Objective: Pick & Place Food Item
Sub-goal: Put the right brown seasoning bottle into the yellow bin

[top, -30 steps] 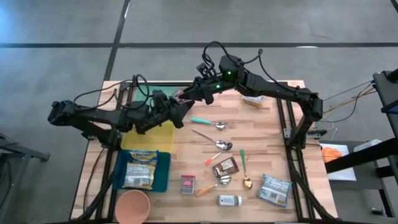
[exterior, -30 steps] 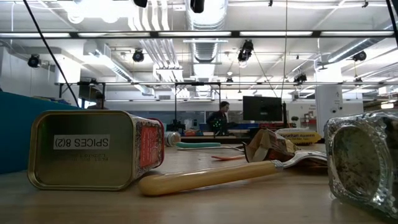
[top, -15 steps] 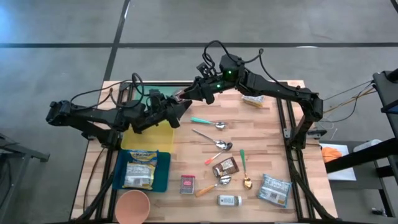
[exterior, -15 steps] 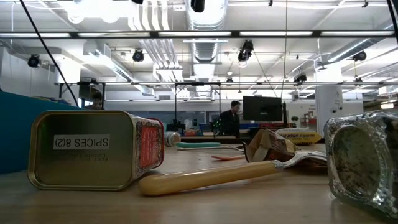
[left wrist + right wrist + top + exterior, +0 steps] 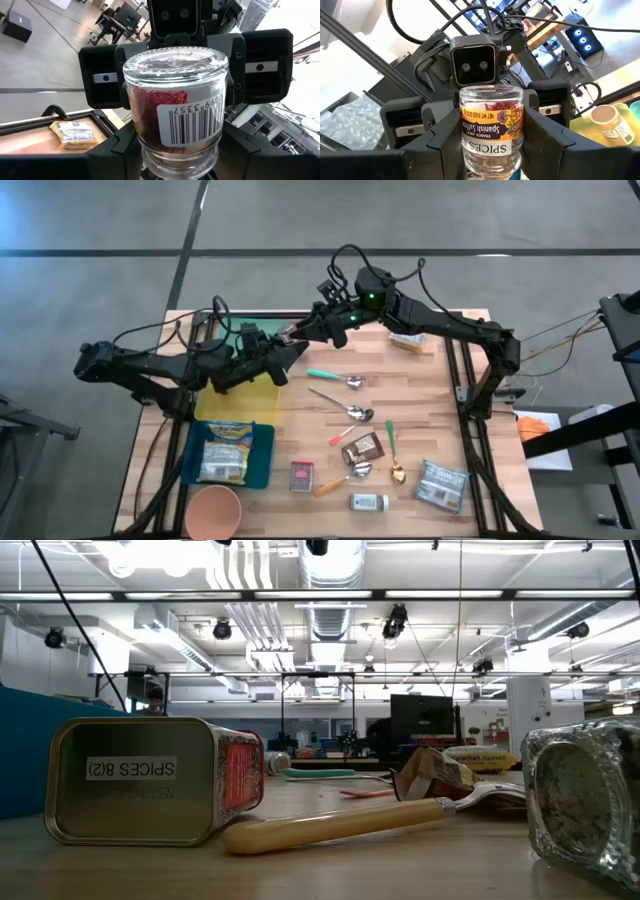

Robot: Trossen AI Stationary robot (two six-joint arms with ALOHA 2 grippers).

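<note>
A small glass spice jar (image 5: 292,336) with red threads inside hangs in the air over the table's far left part, between my two grippers. The left wrist view shows the jar (image 5: 175,110) with its barcode label. In the right wrist view the jar (image 5: 492,125) shows a label that reads upside down. My left gripper (image 5: 284,350) reaches it from the table's left and my right gripper (image 5: 303,330) from the right; both are shut on it and face each other. My left gripper pinches the jar's round wall (image 5: 146,150) between its two fingers, coming level from the table's left side. The jar stands across the fingers, lifted clear of the table. My right gripper pinches the jar's round wall (image 5: 470,150) between its two fingers, coming level from the table's right and far side. The jar stands across these fingers too, clear of everything below.
Below the jar lies a yellow tray (image 5: 240,395), then a teal tray (image 5: 262,465) with a packet. Several spoons, a spice tin (image 5: 302,476), a small jar (image 5: 369,502), packets (image 5: 441,484) and a pink bowl (image 5: 213,512) lie nearer; a packet (image 5: 410,340) lies at the far edge.
Both arms have kept still with the jar between them. A person far behind the table has walked toward the right in the low view.
</note>
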